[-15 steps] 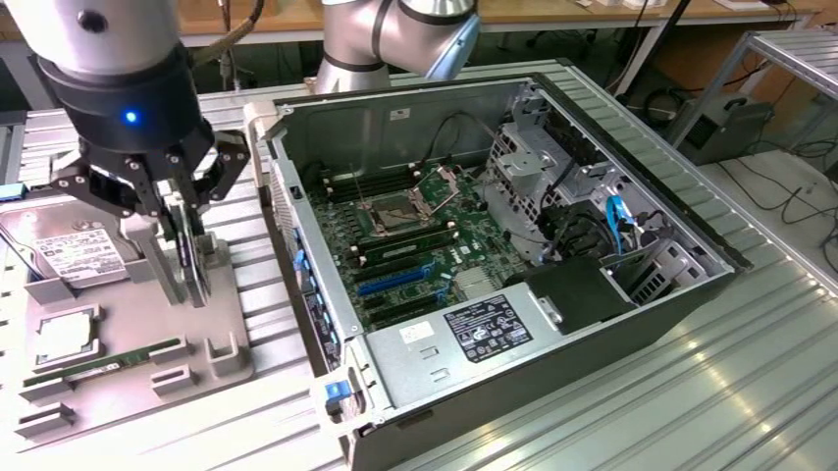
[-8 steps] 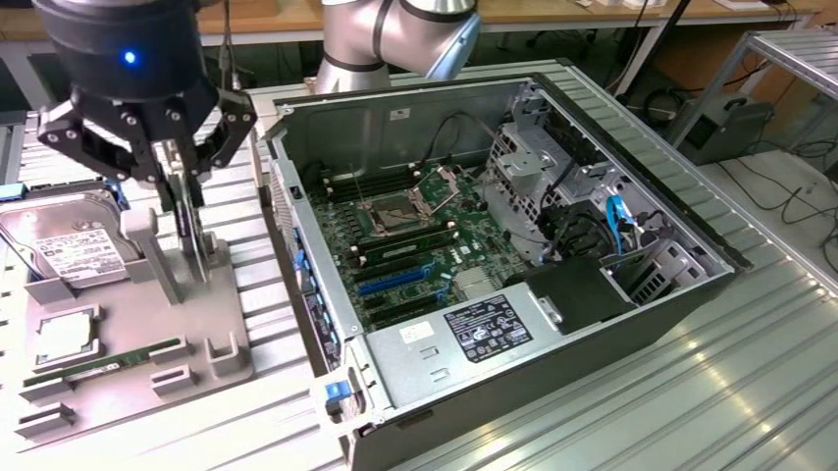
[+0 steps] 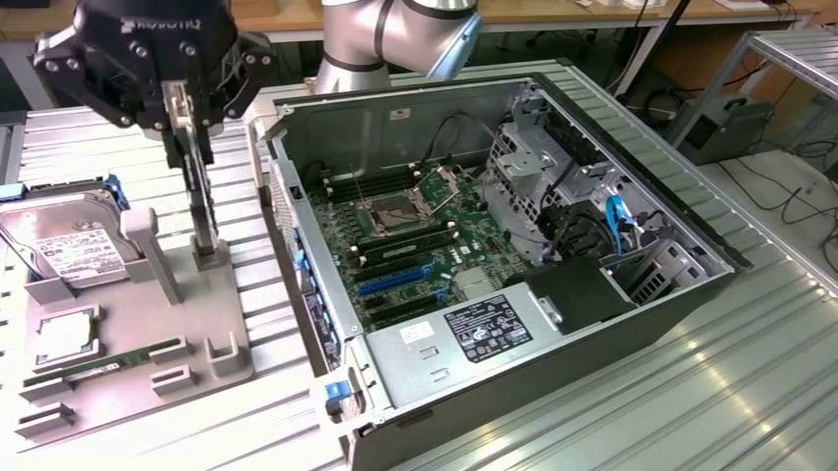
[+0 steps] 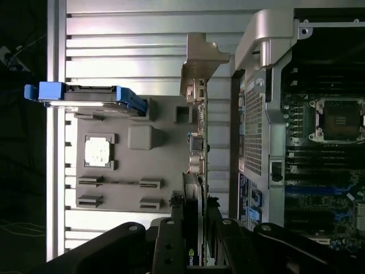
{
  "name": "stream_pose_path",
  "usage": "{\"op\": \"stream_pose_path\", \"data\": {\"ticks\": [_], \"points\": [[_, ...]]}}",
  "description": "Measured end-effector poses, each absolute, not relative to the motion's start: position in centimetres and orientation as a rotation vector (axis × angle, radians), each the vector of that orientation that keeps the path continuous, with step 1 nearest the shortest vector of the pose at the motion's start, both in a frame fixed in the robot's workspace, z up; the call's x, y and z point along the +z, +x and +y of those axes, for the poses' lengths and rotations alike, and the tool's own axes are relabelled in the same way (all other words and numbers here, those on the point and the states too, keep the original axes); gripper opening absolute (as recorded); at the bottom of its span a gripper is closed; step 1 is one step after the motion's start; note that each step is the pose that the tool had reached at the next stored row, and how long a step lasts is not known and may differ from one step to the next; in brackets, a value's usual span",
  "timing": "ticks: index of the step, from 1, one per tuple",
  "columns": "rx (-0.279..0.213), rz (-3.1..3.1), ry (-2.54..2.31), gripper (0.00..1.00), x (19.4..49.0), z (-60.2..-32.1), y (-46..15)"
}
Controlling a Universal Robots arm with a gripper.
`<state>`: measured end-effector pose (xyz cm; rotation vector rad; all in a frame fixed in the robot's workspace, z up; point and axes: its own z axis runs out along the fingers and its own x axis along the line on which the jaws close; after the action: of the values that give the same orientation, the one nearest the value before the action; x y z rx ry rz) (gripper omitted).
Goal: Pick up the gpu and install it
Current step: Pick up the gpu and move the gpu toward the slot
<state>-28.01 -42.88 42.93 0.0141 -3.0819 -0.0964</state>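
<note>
Gripper [image 3: 194,147] [image 4: 193,216] is clamped on the gpu [image 3: 203,201] [image 4: 197,142], w/ a finger [image 4: 170,240] on each face of the card. Card is vertical and edge-on, its lower end at the slot post of the grey fixture [image 3: 196,314] [image 4: 165,154]; can't tell if seated or just clear. Fixture lies to the exterior view's left of the open case [image 3: 590,358]. White lettering on gripper body reads ROBOTIQ. HDD [image 3: 66,245] label and PSU sticker [image 3: 488,329] carry print too small to read. Small green mark on gpu edge between fingers, unreadable.
</note>
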Motion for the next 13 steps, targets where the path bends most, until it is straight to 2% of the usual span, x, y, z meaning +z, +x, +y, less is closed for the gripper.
{"op": "stream_pose_path", "data": {"ticks": [5, 13], "points": [[-0.096, -3.055, 0.021, 0.26, 45.5, -43.0, -25.5], [-0.095, -3.04, 0.032, 0.26, 46.6, -43.1, -21.9]]}}
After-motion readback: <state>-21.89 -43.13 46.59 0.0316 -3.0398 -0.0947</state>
